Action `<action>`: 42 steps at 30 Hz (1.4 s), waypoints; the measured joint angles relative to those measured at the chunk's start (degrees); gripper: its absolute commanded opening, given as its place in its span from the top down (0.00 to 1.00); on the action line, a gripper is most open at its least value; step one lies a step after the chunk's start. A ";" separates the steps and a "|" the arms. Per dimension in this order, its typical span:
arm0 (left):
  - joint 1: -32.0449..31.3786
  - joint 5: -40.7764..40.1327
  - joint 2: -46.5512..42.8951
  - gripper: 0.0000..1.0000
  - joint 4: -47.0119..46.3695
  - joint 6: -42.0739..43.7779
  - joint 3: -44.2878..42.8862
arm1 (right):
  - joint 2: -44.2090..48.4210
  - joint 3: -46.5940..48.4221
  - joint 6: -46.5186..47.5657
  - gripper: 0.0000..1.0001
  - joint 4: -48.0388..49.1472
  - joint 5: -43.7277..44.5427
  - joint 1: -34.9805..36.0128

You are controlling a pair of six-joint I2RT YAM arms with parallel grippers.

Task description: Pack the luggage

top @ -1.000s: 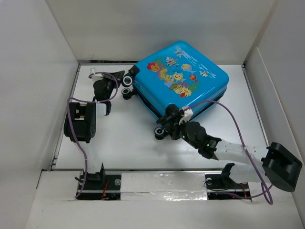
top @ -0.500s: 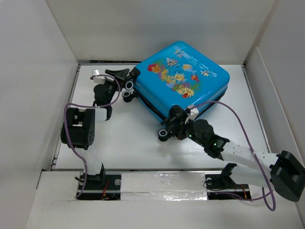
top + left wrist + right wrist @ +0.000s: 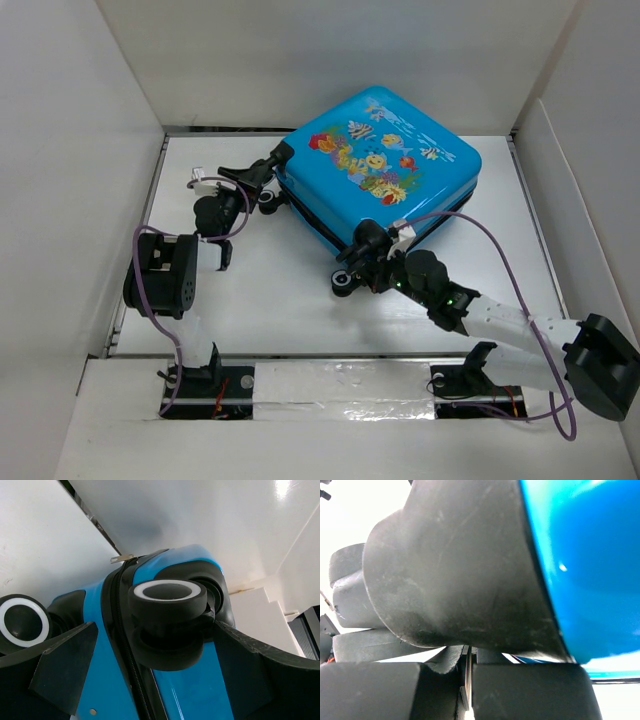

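The luggage [image 3: 385, 165], a bright blue hard-shell case printed with cartoon fish and coral, was pictured lying closed and flat on the white table [image 3: 270, 300], print side up. It was set towards one o'clock of the table's centre and turned corner-on to the arms. Its black-and-white wheels were lined along the edge facing eight o'clock. The left end effector [image 3: 262, 172] was brought in at the case's ten o'clock corner. Its fingers [image 3: 65, 665] were spread wide apart on either side of one wheel [image 3: 167, 612], and gaps could be seen between them and the tyre. A second wheel [image 3: 22, 625] was caught at nine o'clock in the left wrist view. A metal zip pull [image 3: 121, 558] was seen at the top of the black zip running down the shell. The right end effector [image 3: 362, 247] was pressed against the case's six o'clock corner, beside another wheel [image 3: 343, 284]. Its fingers [image 3: 530, 692] were closed together beneath the grey wheel housing [image 3: 455, 565]. Whether anything thin was pinched between them could not be told.
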State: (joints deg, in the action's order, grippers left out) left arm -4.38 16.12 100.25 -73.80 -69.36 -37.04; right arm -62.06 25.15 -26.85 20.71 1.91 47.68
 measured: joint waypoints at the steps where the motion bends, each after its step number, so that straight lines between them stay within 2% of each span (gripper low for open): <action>1: 0.00 0.04 0.00 0.01 -0.09 -0.13 0.00 | -0.02 -0.13 0.02 1.00 0.31 -0.02 0.00; 13: 0.00 0.17 4.35 0.01 -0.48 -5.11 -6.16 | -0.09 -0.52 0.00 1.00 0.94 -0.17 0.00; 16: 0.00 0.02 6.14 0.05 -0.44 -7.48 -6.78 | 0.02 -0.59 -0.04 1.00 1.01 -0.15 0.00; 18: 0.00 -0.33 6.78 0.16 -0.79 -9.20 -6.99 | 0.02 -0.59 -0.13 1.00 1.01 -0.15 0.00; 20: 0.00 -1.01 6.88 0.18 -1.01 -10.40 -7.10 | 0.02 -0.61 -0.17 1.00 1.01 -0.15 0.00; 31: -0.37 -3.72 9.18 0.12 -0.48 -12.96 -10.23 | 0.02 -0.79 -0.26 1.00 1.31 -0.15 0.00; 34: -0.59 -4.61 9.20 0.21 -0.44 -13.68 -10.23 | 0.02 -0.79 -0.26 1.00 1.33 -0.15 0.00; 35: -0.76 -4.81 9.20 0.30 -0.44 -13.79 -10.25 | 0.02 -0.79 -0.26 1.00 1.33 -0.15 0.00; 40: -0.90 -5.44 9.33 0.40 -0.33 -14.56 -11.21 | 0.04 -0.79 -0.39 1.00 1.33 -0.13 0.00; 42: -1.11 -5.68 9.40 0.49 -0.37 -14.71 -11.76 | 0.04 -0.81 -0.42 1.00 1.36 -0.13 0.00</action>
State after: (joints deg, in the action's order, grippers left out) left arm -5.50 10.44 109.65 -74.17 -84.07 -48.80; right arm -62.02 24.34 -27.27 22.06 1.78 47.68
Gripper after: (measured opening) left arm 0.562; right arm 0.009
